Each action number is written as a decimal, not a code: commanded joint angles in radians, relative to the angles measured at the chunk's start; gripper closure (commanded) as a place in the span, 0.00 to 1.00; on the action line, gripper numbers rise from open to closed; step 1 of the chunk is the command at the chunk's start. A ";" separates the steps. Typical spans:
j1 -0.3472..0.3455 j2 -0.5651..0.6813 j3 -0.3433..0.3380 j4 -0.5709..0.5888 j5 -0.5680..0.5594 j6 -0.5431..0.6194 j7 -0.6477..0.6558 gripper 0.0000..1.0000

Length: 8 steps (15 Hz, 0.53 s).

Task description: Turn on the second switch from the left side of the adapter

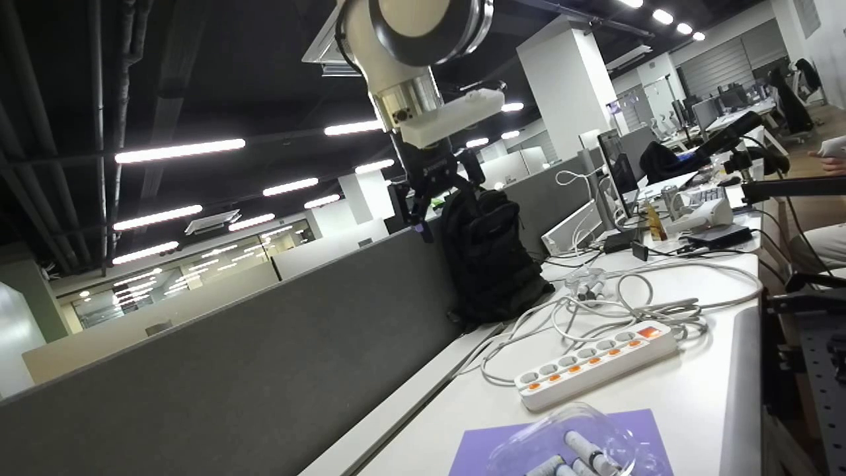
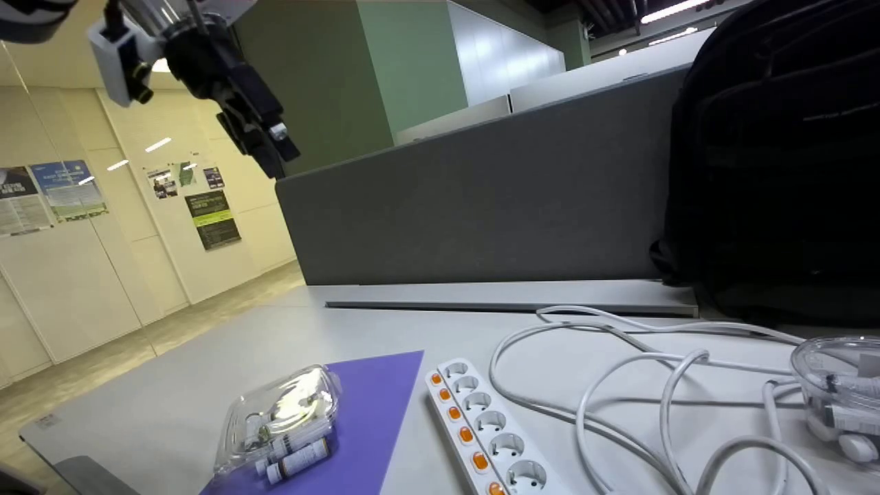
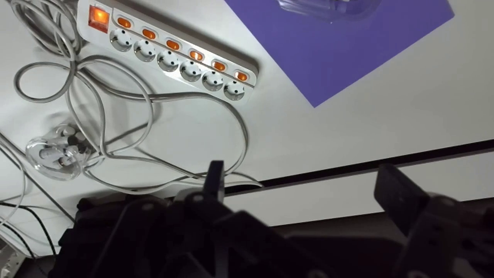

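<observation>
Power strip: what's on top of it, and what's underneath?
The power strip has nothing plugged into its sockets; its six small orange switches and larger lit switch are uncovered. Whatever is underneath can't be seen: its body covers it.

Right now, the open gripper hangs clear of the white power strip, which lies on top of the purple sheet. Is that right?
Not quite: the white power strip lies beside the purple sheet, on the white desk, with a gap between the two, as the wrist view shows. The open gripper does hang clear of the strip.
</observation>
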<state>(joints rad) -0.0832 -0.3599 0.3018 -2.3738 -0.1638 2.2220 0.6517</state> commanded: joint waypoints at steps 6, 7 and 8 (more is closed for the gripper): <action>-0.004 0.224 -0.153 0.005 -0.029 0.120 -0.006 0.00; 0.001 0.251 -0.167 0.006 -0.022 0.140 -0.015 0.00; 0.002 0.278 -0.178 0.006 -0.032 0.169 -0.013 0.00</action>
<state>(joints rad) -0.1007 -0.1477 0.1632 -2.3788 -0.1825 2.3384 0.6396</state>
